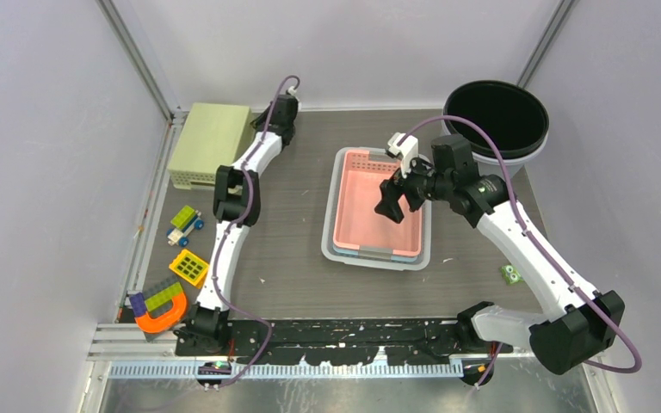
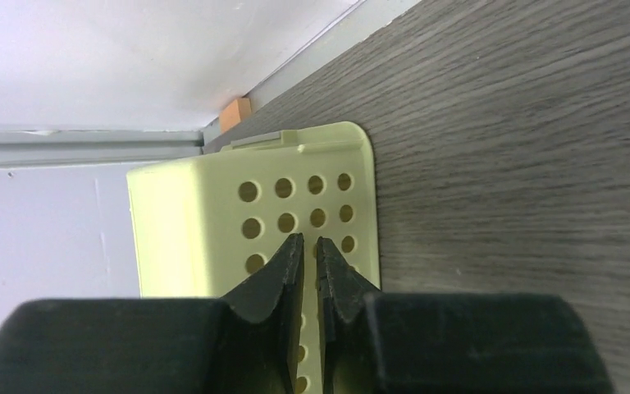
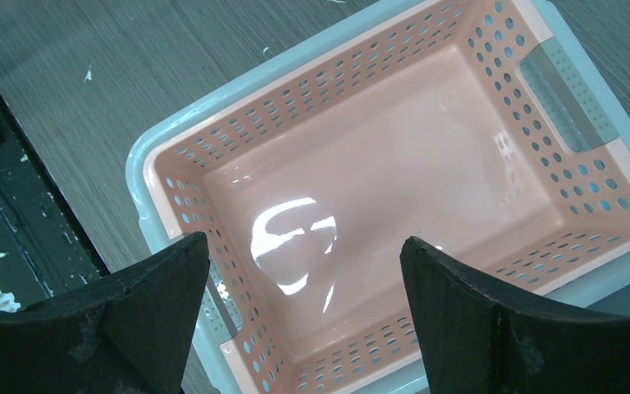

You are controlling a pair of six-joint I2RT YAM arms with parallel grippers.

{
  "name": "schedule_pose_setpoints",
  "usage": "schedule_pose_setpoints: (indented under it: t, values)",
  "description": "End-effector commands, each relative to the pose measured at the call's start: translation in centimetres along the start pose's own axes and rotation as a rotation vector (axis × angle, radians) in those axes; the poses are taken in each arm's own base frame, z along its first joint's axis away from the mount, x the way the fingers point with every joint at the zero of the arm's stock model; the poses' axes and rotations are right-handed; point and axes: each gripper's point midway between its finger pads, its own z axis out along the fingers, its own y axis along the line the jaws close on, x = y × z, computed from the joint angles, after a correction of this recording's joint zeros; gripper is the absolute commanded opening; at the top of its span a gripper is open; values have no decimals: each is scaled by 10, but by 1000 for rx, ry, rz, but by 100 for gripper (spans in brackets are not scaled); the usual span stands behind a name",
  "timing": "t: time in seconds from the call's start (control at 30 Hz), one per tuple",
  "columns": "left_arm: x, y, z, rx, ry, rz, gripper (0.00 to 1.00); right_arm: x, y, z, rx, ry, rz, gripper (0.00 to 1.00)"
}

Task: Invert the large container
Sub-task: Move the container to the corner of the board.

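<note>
A pink perforated basket (image 1: 370, 211) stands upright, nested inside a slightly larger light-blue basket (image 1: 329, 245) at the table's middle. My right gripper (image 1: 393, 205) hovers open and empty above the pink basket's right part. In the right wrist view the pink basket (image 3: 394, 189) fills the frame, the blue rim (image 3: 141, 160) shows around it, and my right gripper (image 3: 303, 254) has its fingers wide apart above the basket's floor. My left gripper (image 1: 286, 110) is at the back, shut and empty, next to an upside-down pale yellow-green basket (image 1: 211, 138). That basket also shows in the left wrist view (image 2: 205, 205), just beyond my left gripper (image 2: 310, 240).
A black round basin (image 1: 497, 116) sits at the back right corner. Toys lie along the left edge: a brick car (image 1: 185, 225), a yellow block (image 1: 190, 268) and an orange, purple and green piece (image 1: 159, 305). A small green piece (image 1: 510, 274) lies right of the baskets.
</note>
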Motion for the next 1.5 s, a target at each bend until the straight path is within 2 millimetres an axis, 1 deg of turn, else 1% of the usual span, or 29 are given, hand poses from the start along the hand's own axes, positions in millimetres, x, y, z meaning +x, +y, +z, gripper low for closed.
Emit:
schedule_pose_setpoints:
  t: [0.0,0.2,0.33,0.37,0.57,0.73,0.93,1.03,1.13,1.2,1.27,1.37,1.4,1.47]
  values:
    - [-17,33,8,-135,-52,-20,13,-10,-7,-1,22,-34,-26,90]
    - [-22,34,15,-165,-86,-2,14,-8,-9,2,22,-27,-21,90]
    - [-25,38,17,-184,-98,8,14,-6,-9,2,21,-23,-20,90]
    - [-29,43,17,-207,-110,-3,14,-6,-9,2,23,-23,-19,90]
    - [-30,49,21,-242,-112,0,14,-6,-9,3,21,-21,-18,90]
    - [-28,54,23,-247,-112,-8,15,-6,-10,3,24,-22,-17,90]
    - [-18,67,29,-263,-94,-23,15,-7,-10,3,24,-22,-18,90]
    - [-21,68,26,-256,-111,-22,15,-7,-10,4,21,-20,-15,90]
    - [-34,68,14,-241,-154,-24,18,-7,-10,5,20,-18,-13,91]
    - [-47,69,0,-231,-185,-26,19,-7,-10,5,18,-18,-12,91]
    - [-62,72,-19,-224,-218,-29,21,-7,-10,5,20,-19,-13,91]
    - [-83,84,-51,-212,-260,-46,26,-7,-10,4,22,-21,-14,91]
    - [-90,94,-67,-210,-273,-60,29,-8,-9,3,21,-23,-15,91]
    - [-93,108,-88,-181,-272,-91,37,-9,-9,1,23,-29,-19,91]
